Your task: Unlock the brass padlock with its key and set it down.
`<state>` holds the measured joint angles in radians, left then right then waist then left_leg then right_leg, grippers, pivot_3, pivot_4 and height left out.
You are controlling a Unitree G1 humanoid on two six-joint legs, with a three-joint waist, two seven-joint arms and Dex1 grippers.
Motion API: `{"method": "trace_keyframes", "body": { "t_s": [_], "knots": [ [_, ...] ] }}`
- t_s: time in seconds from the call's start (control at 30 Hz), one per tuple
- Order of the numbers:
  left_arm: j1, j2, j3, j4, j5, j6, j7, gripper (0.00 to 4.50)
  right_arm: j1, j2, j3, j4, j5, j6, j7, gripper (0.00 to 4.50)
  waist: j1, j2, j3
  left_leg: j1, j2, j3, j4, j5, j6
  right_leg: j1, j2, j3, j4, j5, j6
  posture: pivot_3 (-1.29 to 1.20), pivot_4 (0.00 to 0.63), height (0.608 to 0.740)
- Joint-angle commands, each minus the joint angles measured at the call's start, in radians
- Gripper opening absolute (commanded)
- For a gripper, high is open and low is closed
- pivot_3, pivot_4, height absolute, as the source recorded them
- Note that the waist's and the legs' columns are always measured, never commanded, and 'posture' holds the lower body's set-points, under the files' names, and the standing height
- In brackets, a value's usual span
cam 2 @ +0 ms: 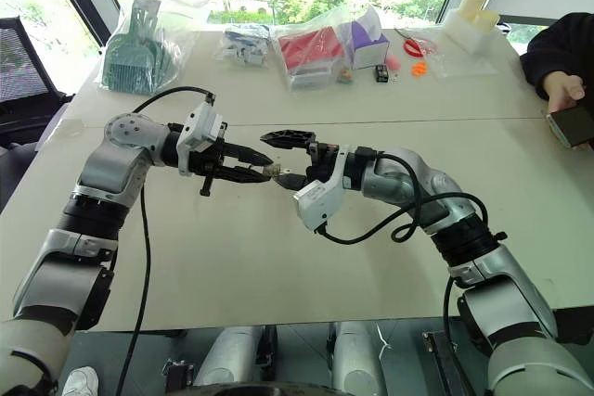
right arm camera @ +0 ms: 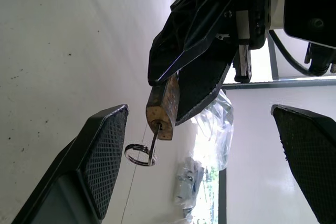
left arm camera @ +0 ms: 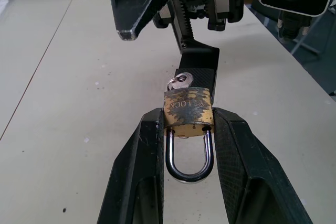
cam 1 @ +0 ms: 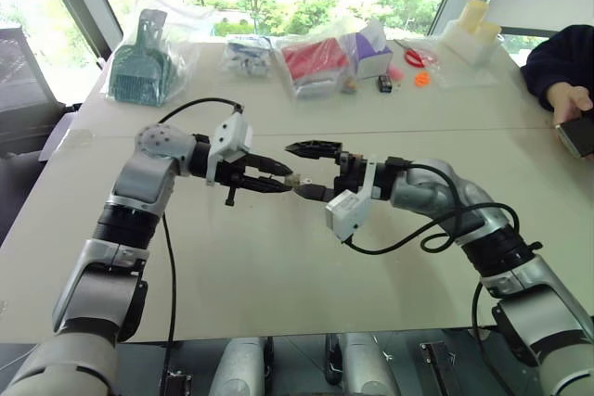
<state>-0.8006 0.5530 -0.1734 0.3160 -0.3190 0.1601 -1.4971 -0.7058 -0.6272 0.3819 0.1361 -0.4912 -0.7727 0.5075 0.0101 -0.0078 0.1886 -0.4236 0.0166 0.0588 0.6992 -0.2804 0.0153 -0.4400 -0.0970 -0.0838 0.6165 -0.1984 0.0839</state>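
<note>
The brass padlock (left arm camera: 187, 109) hangs above the table, clamped by its body between the fingers of my left gripper (cam 1: 288, 180), which is shut on it. Its silvery shackle (left arm camera: 189, 156) points back toward my left wrist, and both of its legs enter the body. The key (right arm camera: 153, 139) sticks out of the lock's far end, with a small ring (right arm camera: 137, 155) hanging from it. My right gripper (cam 1: 293, 169) faces the left one and stands open. One finger (right arm camera: 102, 156) is close beside the key, the other finger (right arm camera: 310, 150) far off, and neither touches it.
Along the table's far edge lie a bagged green dustpan (cam 1: 139, 53), a bag with red contents (cam 1: 311, 57), a purple box (cam 1: 371, 48), orange bits (cam 1: 422, 79) and white containers (cam 1: 473, 30). A person's hand (cam 1: 568, 99) rests at the right edge.
</note>
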Motion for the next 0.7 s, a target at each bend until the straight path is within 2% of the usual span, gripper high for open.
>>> {"method": "trace_keyframes", "body": {
  "t_s": [0.03, 0.4, 0.5, 0.7],
  "knots": [
    [-0.025, 0.001, 0.03, -0.007, -0.016, -0.014, -0.001, 0.75, -0.021, 0.003, -0.029, -0.006, -0.003, -0.02, -0.024, 4.45, 0.0, 0.0, 0.0, 0.0, 0.0, 0.0, 0.0, 0.0, 0.0, 0.0, 0.0, 0.0, 0.0, 0.0, 0.0, 0.0, 0.15, 0.74],
    [-0.023, -0.001, 0.033, -0.003, -0.014, -0.019, 0.007, 0.75, -0.016, 0.004, -0.025, -0.006, 0.024, 0.02, 0.009, 4.45, 0.0, 0.0, 0.0, 0.0, 0.0, 0.0, 0.0, 0.0, 0.0, 0.0, 0.0, 0.0, 0.0, 0.0, 0.0, 0.0, 0.15, 0.74],
    [-0.024, 0.0, 0.034, -0.001, -0.013, -0.02, 0.011, 0.75, -0.015, -0.001, -0.029, -0.009, 0.022, 0.002, 0.002, 3.6, 0.0, 0.0, 0.0, 0.0, 0.0, 0.0, 0.0, 0.0, 0.0, 0.0, 0.0, 0.0, 0.0, 0.0, 0.0, 0.0, 0.15, 0.74],
    [-0.024, 0.001, 0.037, 0.003, -0.014, -0.024, 0.014, 0.75, -0.015, 0.0, -0.032, -0.006, 0.028, 0.003, 0.011, 0.52, 0.0, 0.0, 0.0, 0.0, 0.0, 0.0, 0.0, 0.0, 0.0, 0.0, 0.0, 0.0, 0.0, 0.0, 0.0, 0.0, 0.15, 0.74]
  ]
}}
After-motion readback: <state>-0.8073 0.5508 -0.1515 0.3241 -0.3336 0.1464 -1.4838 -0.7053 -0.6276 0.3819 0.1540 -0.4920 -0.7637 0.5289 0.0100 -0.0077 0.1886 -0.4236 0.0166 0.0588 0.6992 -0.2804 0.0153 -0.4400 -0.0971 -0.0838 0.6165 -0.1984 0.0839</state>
